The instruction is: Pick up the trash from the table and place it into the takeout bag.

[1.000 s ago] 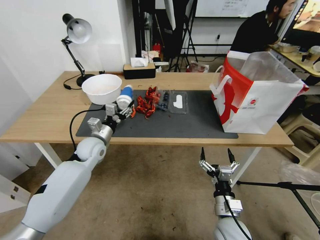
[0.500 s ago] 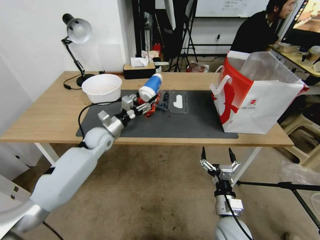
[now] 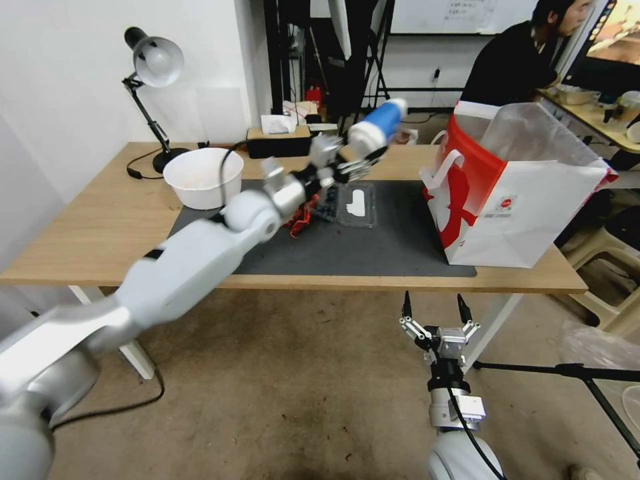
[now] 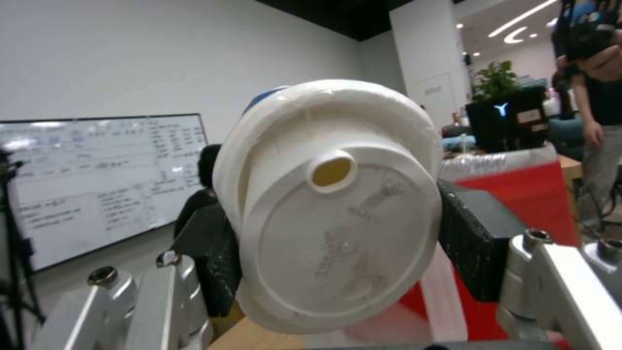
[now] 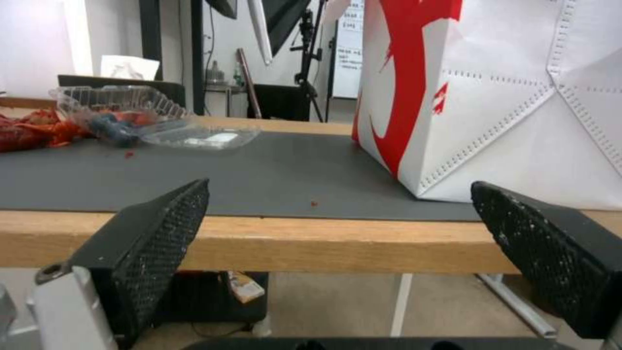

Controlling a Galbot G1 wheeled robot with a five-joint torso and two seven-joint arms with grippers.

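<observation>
the right gripper (image 3: 435, 312) is hanging low in front of the table's near edge, its black fingers (image 5: 162, 218) spread wide with nothing between them, pointing at the mat (image 5: 259, 170) and the takeout bag (image 5: 518, 97).

the left gripper (image 3: 351, 162) is reaching out over the table (image 3: 100, 227), raised well above the grey mat (image 3: 373, 247), and its pads (image 4: 476, 238) are clamped on either side of the white cup with a blue band (image 3: 377, 127). the cup is lying tilted in the grasp, lid (image 4: 337, 218) facing back toward the wrist and white base pointing toward the takeout bag (image 3: 527, 200). it is sitting between the mat's litter and the bag, close to the white loop handles (image 3: 445, 160) but not yet over the opening.

to do this carry well, the arm probably needs to be gaining a little more height so the cup is clearing the bag's rim and the clear plastic lining (image 3: 533, 133), which is standing up loosely and could snag. the release is best made only once the cup is squarely above the mouth, since the bag looks light and a knock on its side panel could tip or shift it.

farther back, the red crayfish shells (image 3: 301, 217), the clear plastic tray (image 3: 350, 203) and the white bowl (image 3: 202, 177) are waiting on the table.
</observation>
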